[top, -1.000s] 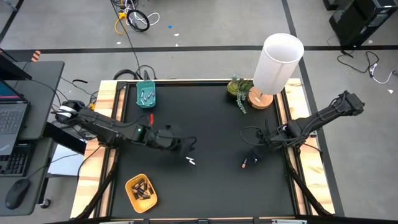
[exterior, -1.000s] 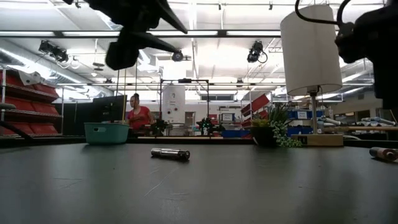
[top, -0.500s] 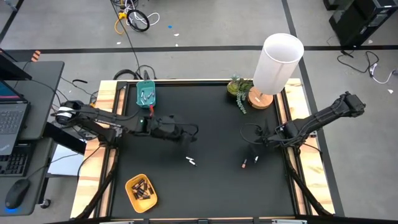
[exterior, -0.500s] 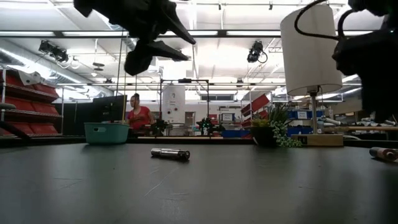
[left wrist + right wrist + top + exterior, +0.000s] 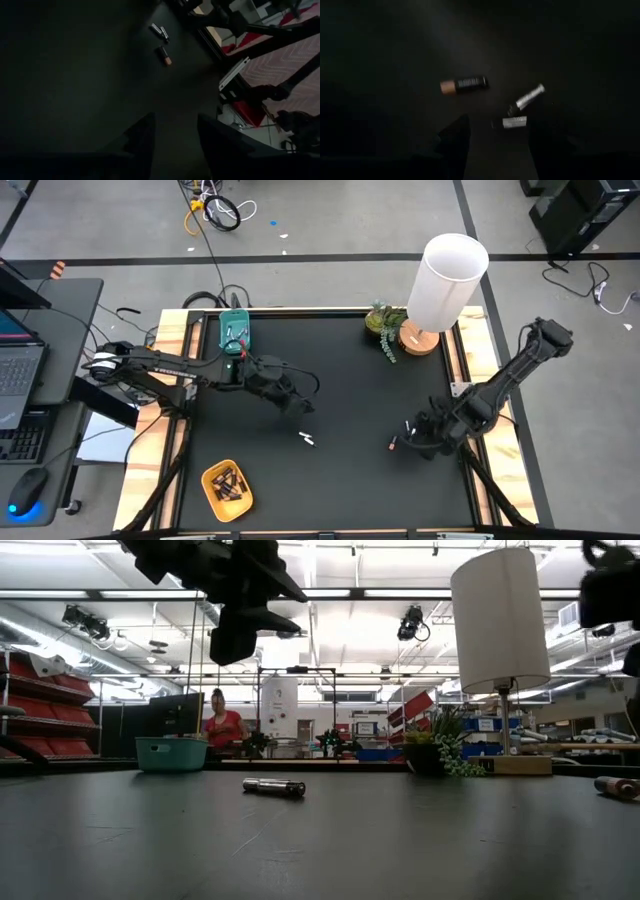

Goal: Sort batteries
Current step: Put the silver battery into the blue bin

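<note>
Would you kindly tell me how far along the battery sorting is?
Mostly done: dark batteries fill the yellow tray, pale ones the teal tray. The right gripper, jaws open, hovers over three loose batteries; two more lie mid-table.

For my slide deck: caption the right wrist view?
Right claw, open, hovers above one dark orange-tipped battery and two silvery batteries on the black table.

Bright, even light in the high view. Ceiling lights (image 5: 330, 595) glare in the low view, turning the arms into silhouettes. Both wrist views are very dim and blurred, fingers (image 5: 452, 145) barely outlined.
</note>
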`<state>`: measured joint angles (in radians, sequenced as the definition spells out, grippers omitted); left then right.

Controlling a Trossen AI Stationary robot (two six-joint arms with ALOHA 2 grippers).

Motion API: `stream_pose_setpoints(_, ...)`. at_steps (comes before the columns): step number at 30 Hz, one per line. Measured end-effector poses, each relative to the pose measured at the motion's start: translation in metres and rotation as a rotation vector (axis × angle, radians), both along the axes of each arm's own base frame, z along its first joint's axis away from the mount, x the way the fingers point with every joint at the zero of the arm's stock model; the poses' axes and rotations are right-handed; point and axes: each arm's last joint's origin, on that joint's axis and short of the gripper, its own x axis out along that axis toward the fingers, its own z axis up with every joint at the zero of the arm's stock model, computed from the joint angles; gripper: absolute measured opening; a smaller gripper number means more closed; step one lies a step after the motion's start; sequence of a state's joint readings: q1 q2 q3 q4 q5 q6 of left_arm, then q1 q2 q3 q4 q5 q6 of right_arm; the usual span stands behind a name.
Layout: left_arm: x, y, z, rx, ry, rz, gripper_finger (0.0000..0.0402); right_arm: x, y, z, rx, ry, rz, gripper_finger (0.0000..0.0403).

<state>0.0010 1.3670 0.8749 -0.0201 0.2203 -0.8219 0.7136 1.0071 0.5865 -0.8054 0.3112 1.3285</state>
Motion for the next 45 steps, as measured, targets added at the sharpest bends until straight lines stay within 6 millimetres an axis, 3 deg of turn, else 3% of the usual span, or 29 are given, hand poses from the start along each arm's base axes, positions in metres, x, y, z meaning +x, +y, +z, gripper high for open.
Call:
stream_pose_setpoints(5,0.000,0.002,0.000,0.019,-0.001,0.030,0.0161,-0.006,0.014,-0.014,-0.119,0.094,0.160,0.0180)
stream_pose_setpoints(9,0.000,0.003,0.000,0.021,-0.002,0.040,0.0161,-0.004,0.022,-0.026,-0.122,0.152,0.135,0.0192)
stream_pose_setpoints(19,0.000,0.003,0.000,0.019,0.000,0.041,0.0161,0.005,0.032,-0.050,-0.145,0.223,0.027,0.0312)
stream_pose_setpoints(23,0.000,0.003,0.000,0.017,0.000,0.037,0.0161,0.008,0.036,-0.054,-0.112,0.228,0.025,0.0336)
stream_pose_setpoints(37,0.000,0.003,0.000,0.017,-0.001,0.033,0.0161,0.009,0.037,-0.055,-0.199,0.167,0.086,0.0299)
stream_pose_setpoints(45,0.000,0.003,0.000,0.017,-0.001,0.033,0.0161,0.008,0.035,-0.055,-0.221,0.180,0.111,0.0302)
